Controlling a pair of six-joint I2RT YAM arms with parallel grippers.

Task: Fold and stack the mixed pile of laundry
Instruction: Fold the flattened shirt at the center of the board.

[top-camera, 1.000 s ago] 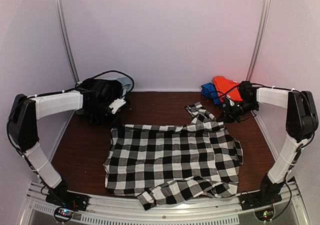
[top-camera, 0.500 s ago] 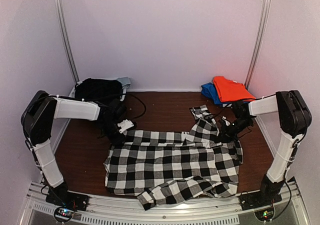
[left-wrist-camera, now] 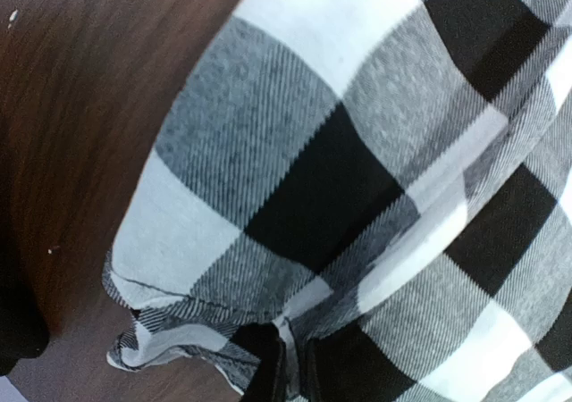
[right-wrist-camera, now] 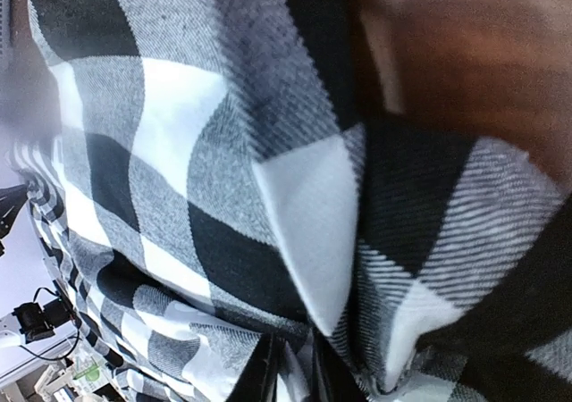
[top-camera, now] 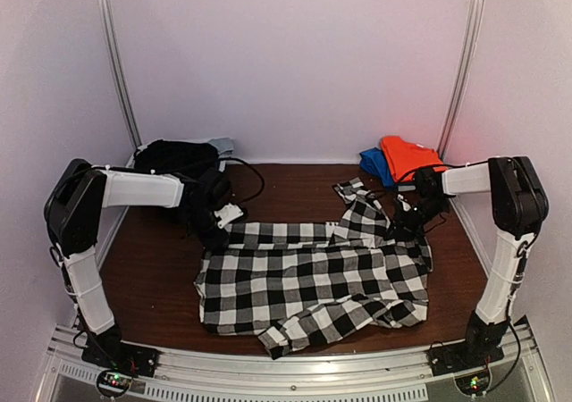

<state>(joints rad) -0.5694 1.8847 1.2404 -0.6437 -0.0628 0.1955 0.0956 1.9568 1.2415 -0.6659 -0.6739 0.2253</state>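
Note:
The black-and-white checked shirt lies spread across the middle of the brown table. My left gripper is shut on its far left corner, and the cloth fills the left wrist view with a fold pinched between the jaws. My right gripper is shut on its far right corner, and the checked cloth bunches at the jaws. The orange-red garment lies at the far right. The black garment sits at the far left.
A blue cloth lies under the orange-red garment. A light grey piece shows behind the black garment. White walls with metal posts close in the table. The shirt's lower hem reaches near the table's front edge.
Both grippers came down from the far corners onto the shirt's far edge and closed on it. The shirt has then been dragged slightly back and right, its hem bunching.

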